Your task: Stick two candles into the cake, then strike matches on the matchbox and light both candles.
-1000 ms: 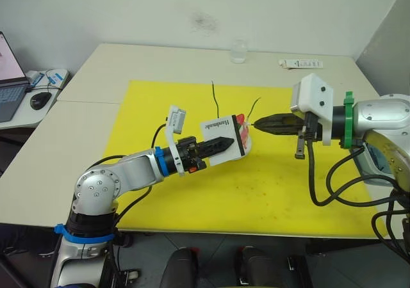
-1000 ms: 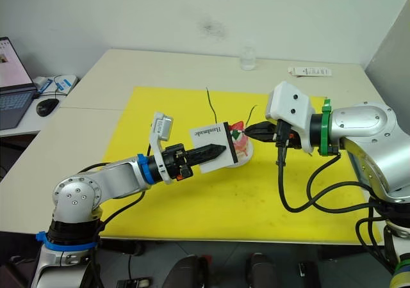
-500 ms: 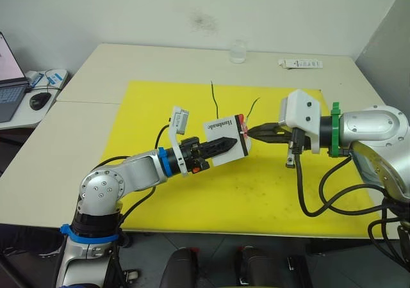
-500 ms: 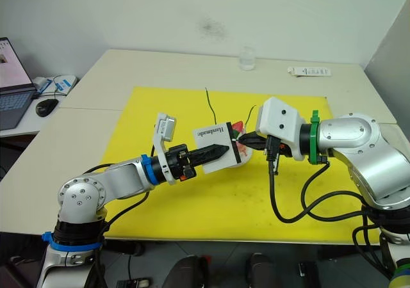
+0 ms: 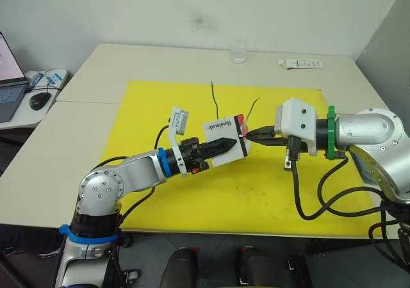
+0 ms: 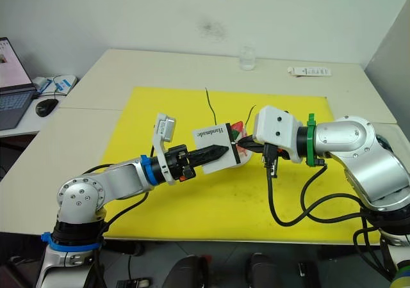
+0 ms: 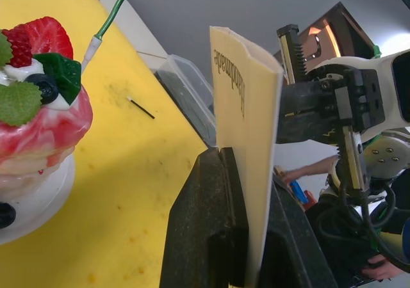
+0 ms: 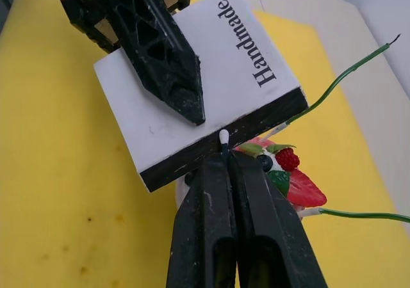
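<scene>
One match (image 8: 223,138), clamped in right pincer (image 8: 225,163), now nearer matchbox (image 8: 198,77) strip.

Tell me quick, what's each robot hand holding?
Left hand: closed on the matchbox.
Right hand: closed on a match, its tip against the box's black strip.

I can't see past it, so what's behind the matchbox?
Behind the matchbox stands the cake with both candles in it; the box covers most of the cake and its plate.
</scene>
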{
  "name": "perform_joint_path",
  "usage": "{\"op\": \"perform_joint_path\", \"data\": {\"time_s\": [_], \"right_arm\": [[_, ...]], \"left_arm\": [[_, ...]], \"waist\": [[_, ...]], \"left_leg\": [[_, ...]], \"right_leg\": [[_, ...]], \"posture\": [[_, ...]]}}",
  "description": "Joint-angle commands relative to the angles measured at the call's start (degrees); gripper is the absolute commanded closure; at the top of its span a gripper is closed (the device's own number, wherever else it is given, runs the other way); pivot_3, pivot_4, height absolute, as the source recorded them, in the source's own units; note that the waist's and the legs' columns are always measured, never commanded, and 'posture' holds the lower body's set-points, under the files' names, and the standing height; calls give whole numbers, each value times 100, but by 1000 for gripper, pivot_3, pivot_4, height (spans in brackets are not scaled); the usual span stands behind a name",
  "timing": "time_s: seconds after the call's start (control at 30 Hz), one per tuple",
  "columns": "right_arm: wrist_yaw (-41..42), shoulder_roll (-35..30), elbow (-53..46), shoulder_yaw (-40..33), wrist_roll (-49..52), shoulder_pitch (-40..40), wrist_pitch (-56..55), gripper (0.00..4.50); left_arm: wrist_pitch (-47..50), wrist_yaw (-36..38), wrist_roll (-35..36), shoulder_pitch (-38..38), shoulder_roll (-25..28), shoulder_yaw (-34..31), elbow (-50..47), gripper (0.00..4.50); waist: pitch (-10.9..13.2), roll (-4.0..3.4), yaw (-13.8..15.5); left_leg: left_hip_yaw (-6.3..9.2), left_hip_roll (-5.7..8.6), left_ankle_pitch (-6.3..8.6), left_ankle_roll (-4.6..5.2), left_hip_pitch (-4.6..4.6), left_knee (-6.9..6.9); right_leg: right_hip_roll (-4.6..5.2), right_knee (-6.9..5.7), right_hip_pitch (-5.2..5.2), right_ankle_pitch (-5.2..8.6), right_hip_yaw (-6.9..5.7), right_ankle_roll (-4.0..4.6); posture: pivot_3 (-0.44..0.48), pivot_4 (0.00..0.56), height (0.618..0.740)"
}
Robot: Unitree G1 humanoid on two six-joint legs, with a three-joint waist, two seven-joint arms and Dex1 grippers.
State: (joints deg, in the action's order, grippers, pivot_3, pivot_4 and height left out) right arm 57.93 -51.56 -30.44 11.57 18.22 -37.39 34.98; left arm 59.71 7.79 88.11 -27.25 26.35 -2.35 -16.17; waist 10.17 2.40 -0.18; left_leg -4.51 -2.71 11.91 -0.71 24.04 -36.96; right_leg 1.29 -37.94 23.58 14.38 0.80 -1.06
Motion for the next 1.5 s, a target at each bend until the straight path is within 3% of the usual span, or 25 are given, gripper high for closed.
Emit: {"op": "perform_joint_path", "data": {"time_s": [0.03,0.1,0.17,0.3,0.43,0.7,0.9,1.0,1.23,1.5], "right_arm": [[1055,-893,-377,337,-120,548,-325,4479],[1480,-1413,-510,175,-35,917,-475,4479],[1461,-1450,-467,-159,270,945,-200,4479],[1140,-1165,-157,-471,435,546,128,4479],[834,-913,-122,-554,455,379,388,4479],[565,-629,29,-559,354,139,475,4479],[-84,113,430,-415,95,-283,358,4479],[-601,816,645,-313,-54,-528,281,4479],[-1898,2312,1768,115,-1021,-1094,-504,4479],[-2382,2820,2472,79,-1498,-1405,-1008,4479]], "left_arm": [[-619,-284,861,-1271,-290,-613,325,4500],[-833,-509,1376,-1902,-344,-922,809,4500],[-802,-623,1528,-2026,-299,-995,957,4500],[-445,-510,1195,-1298,-142,-659,497,4500],[-287,-358,1027,-659,-49,-404,40,4500],[-88,-40,983,-99,403,-398,-199,4500],[138,262,1569,716,1208,-579,-669,4500],[148,396,1458,1248,1523,-648,-923,4500],[-193,391,1152,1740,1480,-620,-1090,4500],[-411,287,1220,1922,1492,-613,-1296,4500]], "waist": [[4,10,80],[12,23,144],[-2,-1,81],[-11,-17,-71],[2,5,-31],[2,4,5],[2,5,-28],[2,4,-35],[2,4,-11],[2,4,6]], "left_leg": [[7,3,0,0,2,-1],[36,0,0,0,21,-12],[28,6,0,2,32,-10],[-14,8,5,9,-29,4],[10,-7,3,3,-8,5],[-3,3,3,3,-7,1],[-5,-4,3,3,-13,5],[-5,-7,4,2,-12,7],[-9,-4,3,1,-8,9],[-19,3,4,3,13,6]], "right_leg": [[1,2,-1,1,-7,-1],[1,13,-4,9,-38,15],[3,20,3,3,-26,4],[2,25,-26,1,10,-25],[-6,2,-8,13,-5,-4],[5,2,-8,16,3,2],[7,-3,-5,18,4,6],[8,-3,-3,18,5,7],[7,-6,5,5,5,35],[12,0,20,0,7,35]], "posture": [[0,150,740],[0,150,740],[0,150,740],[0,150,740],[0,150,740],[0,150,740],[0,150,740],[0,150,740],[0,150,740],[0,150,740]]}}
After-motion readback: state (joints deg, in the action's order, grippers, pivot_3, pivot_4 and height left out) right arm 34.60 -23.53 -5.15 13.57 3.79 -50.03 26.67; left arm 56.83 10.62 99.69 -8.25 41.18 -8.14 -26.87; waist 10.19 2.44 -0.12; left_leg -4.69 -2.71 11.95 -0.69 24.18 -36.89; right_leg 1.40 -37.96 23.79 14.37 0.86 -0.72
